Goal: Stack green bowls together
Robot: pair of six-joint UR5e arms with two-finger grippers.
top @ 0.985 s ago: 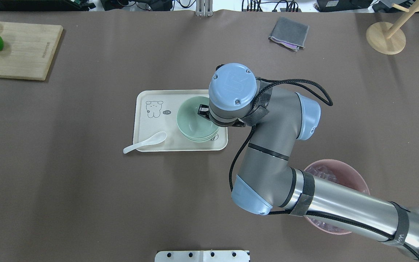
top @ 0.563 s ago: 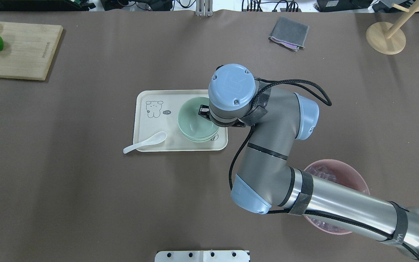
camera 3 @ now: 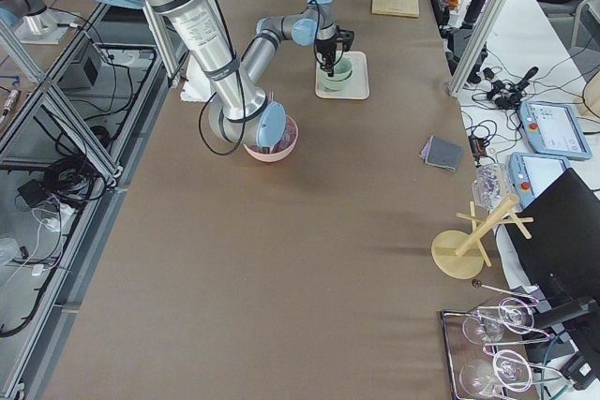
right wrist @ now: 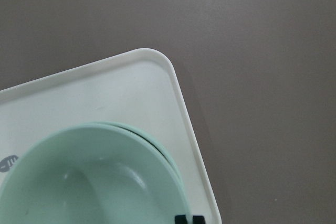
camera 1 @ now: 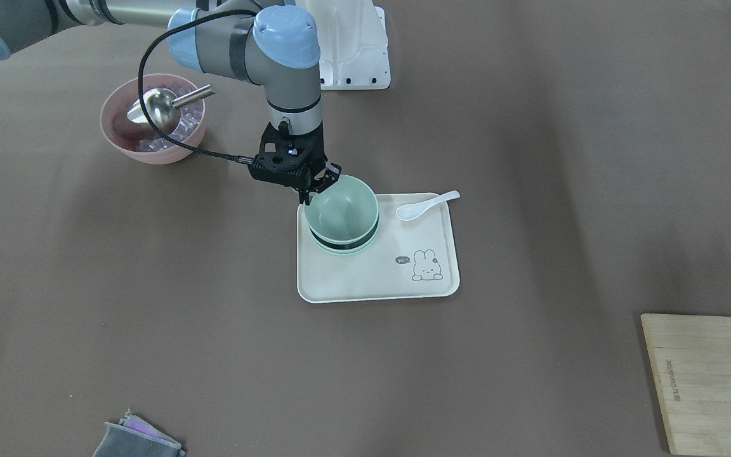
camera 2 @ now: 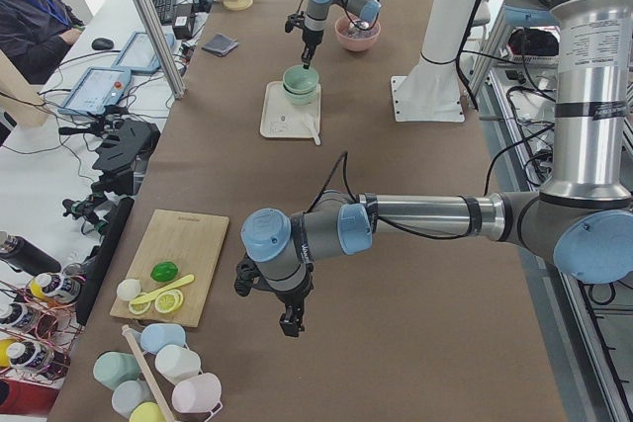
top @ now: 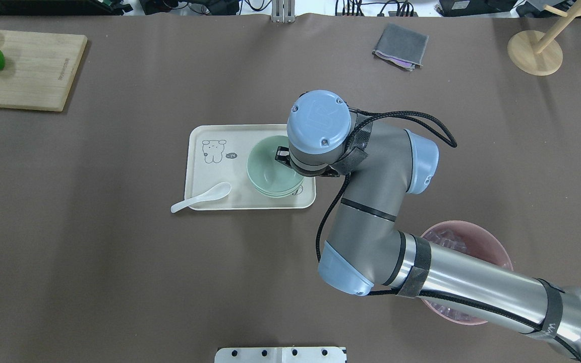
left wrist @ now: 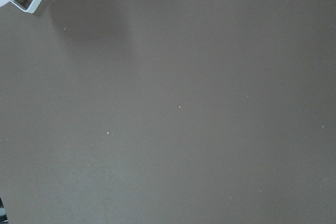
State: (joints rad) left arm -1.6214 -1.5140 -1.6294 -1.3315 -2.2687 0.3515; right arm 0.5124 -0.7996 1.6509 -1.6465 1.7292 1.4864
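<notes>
The pale green bowls [camera 1: 342, 212] are at the cream tray's end nearer the robot, the top one held just above the one below. They also show in the overhead view [top: 269, 169] and the right wrist view [right wrist: 94, 182]. My right gripper [camera 1: 318, 190] is at the top bowl's rim on the robot's side and looks shut on it. A dark gap shows under the top bowl. My left gripper [camera 2: 290, 323] hangs over bare table far from the tray. I cannot tell whether it is open or shut.
A white spoon [camera 1: 426, 204] lies across the tray's edge. A pink bowl [camera 1: 150, 152] with ice and a metal scoop [camera 1: 156, 108] stands near the right arm. A cutting board [top: 28, 70] with fruit, a grey cloth [top: 400, 46] and a wooden stand [top: 535, 53] lie along the far side.
My right arm has shifted slightly and the top green bowl has come down a little toward the one below. Nothing else has moved.
</notes>
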